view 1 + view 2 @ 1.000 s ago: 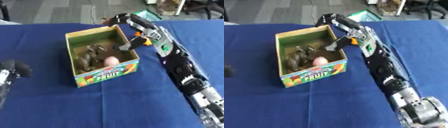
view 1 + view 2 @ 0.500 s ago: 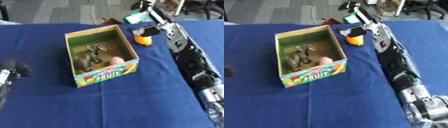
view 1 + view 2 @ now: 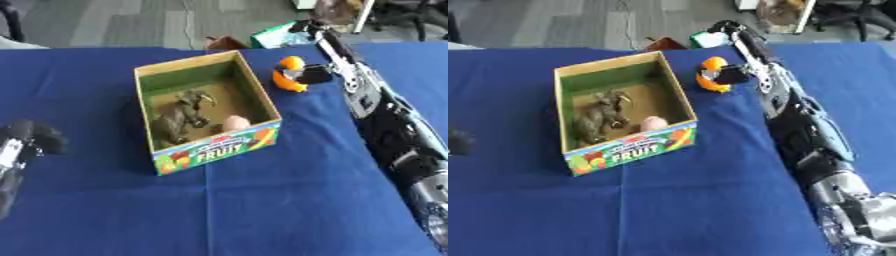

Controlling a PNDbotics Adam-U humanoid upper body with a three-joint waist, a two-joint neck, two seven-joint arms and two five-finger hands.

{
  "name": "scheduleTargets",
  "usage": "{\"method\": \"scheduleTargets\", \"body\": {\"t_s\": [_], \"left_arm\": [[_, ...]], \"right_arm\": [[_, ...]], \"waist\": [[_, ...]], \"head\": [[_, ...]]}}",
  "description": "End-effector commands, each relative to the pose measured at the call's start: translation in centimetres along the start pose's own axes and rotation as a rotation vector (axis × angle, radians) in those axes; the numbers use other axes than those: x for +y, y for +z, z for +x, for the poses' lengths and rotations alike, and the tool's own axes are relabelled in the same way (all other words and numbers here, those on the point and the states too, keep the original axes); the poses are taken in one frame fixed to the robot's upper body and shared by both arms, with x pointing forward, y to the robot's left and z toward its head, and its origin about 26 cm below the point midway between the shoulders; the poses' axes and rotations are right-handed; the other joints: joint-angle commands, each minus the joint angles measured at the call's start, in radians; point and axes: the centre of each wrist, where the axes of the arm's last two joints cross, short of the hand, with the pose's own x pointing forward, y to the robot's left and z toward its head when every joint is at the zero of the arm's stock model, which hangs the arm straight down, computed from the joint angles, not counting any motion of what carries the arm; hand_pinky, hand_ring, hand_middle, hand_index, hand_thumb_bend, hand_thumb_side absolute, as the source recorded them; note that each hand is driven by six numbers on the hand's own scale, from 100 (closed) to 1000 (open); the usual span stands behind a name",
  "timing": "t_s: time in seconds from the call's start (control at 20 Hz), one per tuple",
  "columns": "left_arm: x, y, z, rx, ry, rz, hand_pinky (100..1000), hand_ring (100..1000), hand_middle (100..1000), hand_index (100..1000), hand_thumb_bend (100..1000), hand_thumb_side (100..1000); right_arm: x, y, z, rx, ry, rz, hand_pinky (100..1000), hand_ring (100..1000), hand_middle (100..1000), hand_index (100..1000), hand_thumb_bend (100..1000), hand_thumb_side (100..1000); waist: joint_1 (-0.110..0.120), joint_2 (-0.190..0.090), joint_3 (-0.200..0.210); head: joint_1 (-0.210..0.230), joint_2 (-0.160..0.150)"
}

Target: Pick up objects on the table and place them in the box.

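Open cardboard fruit box (image 3: 213,149) on blue cloth table (image 3: 262,210), printed front facing the viewer, tilted slightly left. Inside: grey-brown elephant figure (image 3: 179,117), trunk toward the right wall, and a smooth pink egg shape (image 3: 234,123). Just right of the box: rounded orange toy (image 3: 289,74), touched by right hand (image 3: 315,75); finger curl unclear. Left of the box, near the edge: left hand (image 3: 31,137), dark, fingers unclear.

We see matt blue cloth (image 3: 262,210) covering the bench. The box (image 3: 219,146) looks like printed cardboard, its front glossy with fruit pictures, its inside green with a brown floor. The elephant (image 3: 179,119) in it appears dull grey-brown plastic. The orange toy (image 3: 287,75) looks smooth and shiny. The right arm (image 3: 798,115) shows black plastic and silver metal.
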Motion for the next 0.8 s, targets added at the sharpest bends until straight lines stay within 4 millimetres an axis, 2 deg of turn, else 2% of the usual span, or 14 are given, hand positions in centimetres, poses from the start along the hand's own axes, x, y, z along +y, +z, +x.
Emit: {"method": "scheduleTargets", "body": {"t_s": [0.05,0.55,0.8], "left_arm": [[0.1,-0.4,0.6,-0.023,-0.013,-0.013,648,641,573,600,194,652],[0.0,-0.4,0.7,-0.026,-0.013,-0.017,649,642,574,601,190,655],[0.0,-0.4,0.7,-0.028,-0.014,-0.018,649,642,574,601,189,657]], "right_arm": [[-1.2,0.3,-1.1,0.032,0.050,-0.026,805,890,831,836,476,304],[0.4,1.8,-2.4,0.102,0.074,-0.041,785,859,776,806,467,284],[0.6,2.2,-2.7,0.123,0.088,-0.050,754,807,723,752,430,166]], "waist": [[0.001,-0.013,0.003],[0.001,-0.008,0.014],[0.003,-0.004,0.022]], "head": [[-0.001,-0.010],[-0.004,-0.014],[-0.005,-0.017]]}}
